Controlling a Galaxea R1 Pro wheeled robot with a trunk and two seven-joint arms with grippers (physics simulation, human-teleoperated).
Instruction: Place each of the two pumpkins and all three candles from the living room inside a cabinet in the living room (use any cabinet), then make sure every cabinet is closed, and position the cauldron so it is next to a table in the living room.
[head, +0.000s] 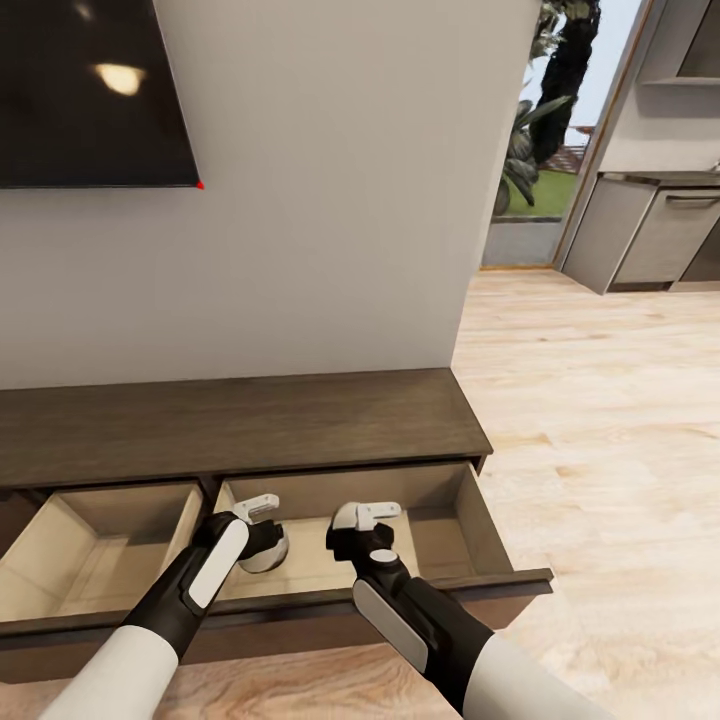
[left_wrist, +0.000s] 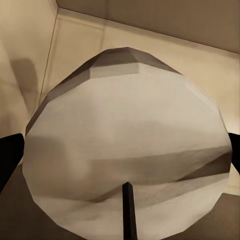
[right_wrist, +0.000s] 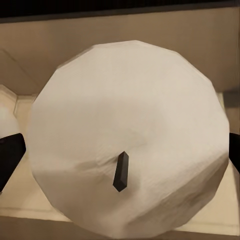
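Both tools each clamped around a candle, inside open drawer.

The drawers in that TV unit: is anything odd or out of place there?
Nothing looks damaged or spilled. Two drawers of the cabinet stand open, and each gripper, left and right, holds a candle over the right-hand drawer.

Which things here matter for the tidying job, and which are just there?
Job:
- left candle, held in the left gripper
- right candle, held in the right gripper
- cabinet, two drawers open

Just there:
- TV
- kitchen units
- plants outside
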